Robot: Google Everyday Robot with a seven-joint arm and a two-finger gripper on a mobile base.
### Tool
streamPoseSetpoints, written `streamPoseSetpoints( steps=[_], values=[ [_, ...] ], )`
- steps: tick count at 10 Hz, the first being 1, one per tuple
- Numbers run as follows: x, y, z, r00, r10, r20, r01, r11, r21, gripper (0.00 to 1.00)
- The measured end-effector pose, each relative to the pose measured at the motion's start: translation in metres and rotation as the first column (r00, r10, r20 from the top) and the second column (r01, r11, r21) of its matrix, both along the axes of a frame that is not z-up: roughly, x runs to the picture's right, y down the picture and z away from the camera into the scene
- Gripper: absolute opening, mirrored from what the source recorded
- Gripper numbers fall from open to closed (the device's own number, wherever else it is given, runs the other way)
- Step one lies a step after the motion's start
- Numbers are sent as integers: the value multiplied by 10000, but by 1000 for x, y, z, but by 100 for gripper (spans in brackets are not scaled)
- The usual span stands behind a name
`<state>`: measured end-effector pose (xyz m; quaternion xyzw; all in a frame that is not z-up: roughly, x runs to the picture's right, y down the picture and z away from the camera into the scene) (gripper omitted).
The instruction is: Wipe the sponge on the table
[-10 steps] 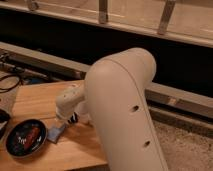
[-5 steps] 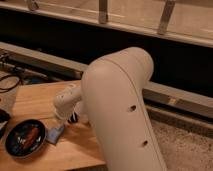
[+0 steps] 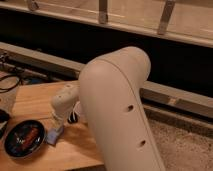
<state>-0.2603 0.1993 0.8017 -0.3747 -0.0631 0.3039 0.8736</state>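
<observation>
A small blue-grey sponge (image 3: 54, 135) lies on the wooden table (image 3: 35, 100), just right of a dark bowl. My gripper (image 3: 59, 125) comes down from the white wrist right above the sponge and meets its top. The big white arm fills the middle of the camera view and hides the table's right part.
A black bowl (image 3: 23, 138) with reddish contents sits at the table's front left, almost touching the sponge. Dark cables (image 3: 10, 82) lie beyond the table's far left corner. A metal rail (image 3: 165, 95) and a dark wall run behind; speckled floor lies to the right.
The arm has shifted left and a little nearer to the camera, and the wrist with the sponge has slid slightly left toward the bowl.
</observation>
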Motion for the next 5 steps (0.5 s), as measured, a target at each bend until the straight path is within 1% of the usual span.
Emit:
streamPoseSetpoints(
  steps=[2,5],
  values=[
    [-1,-3,2,10000,54,69,-53,10000,-19,0],
    [2,-15,13,9999,44,162,-42,9999,-151,0]
  ],
)
